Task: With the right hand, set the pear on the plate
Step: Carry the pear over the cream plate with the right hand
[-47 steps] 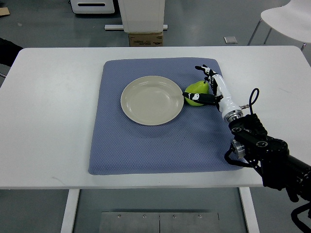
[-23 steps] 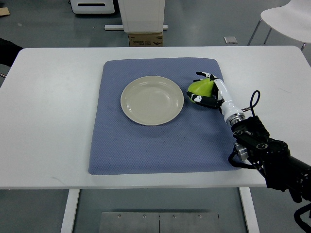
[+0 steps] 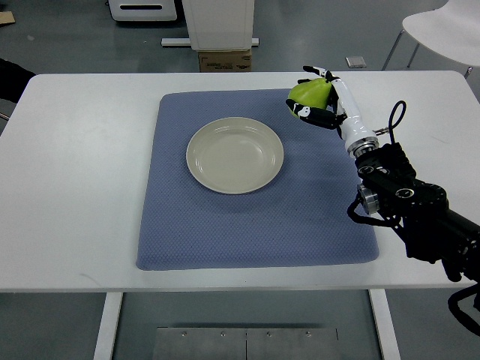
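A green pear (image 3: 309, 93) is held in my right hand (image 3: 317, 96), whose black and white fingers are curled around it. The hand holds the pear raised above the far right corner of the blue mat (image 3: 255, 180). A round cream plate (image 3: 235, 154) lies on the mat, to the left of and nearer than the hand, with nothing on it. My right arm (image 3: 405, 202) comes in from the lower right edge. My left arm does not show.
The mat lies on a white table (image 3: 75, 165). Beyond the far table edge stand a white cabinet base (image 3: 219, 26) and a cardboard box (image 3: 225, 60). A white chair (image 3: 442, 30) is at the top right.
My right hand closed on the pear beside the plate's right rim, then lifted it up and away toward the mat's far right corner.
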You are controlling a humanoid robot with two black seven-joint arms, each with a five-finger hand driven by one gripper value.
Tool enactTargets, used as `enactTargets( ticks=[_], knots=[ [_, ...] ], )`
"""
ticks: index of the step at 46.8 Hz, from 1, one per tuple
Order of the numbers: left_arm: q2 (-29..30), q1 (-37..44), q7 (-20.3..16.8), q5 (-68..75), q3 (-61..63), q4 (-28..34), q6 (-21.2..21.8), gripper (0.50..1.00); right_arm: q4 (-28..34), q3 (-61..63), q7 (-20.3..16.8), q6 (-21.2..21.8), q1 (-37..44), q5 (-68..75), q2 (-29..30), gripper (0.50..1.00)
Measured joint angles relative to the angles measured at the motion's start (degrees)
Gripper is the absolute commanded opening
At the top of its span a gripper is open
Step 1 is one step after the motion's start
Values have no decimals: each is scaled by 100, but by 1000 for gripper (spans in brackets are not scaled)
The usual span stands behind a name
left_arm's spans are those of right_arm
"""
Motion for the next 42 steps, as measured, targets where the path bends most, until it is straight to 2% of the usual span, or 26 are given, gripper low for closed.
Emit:
enactTargets(
  ticks=[15, 42],
  knots=[
    [0, 1, 0, 0, 0, 0, 0, 1000, 283, -41, -110, 159, 91, 15, 0, 500],
    [0, 1, 0, 0, 0, 0, 0, 1000, 477, -476, -315, 1538, 327, -4, -1, 500]
  ],
)
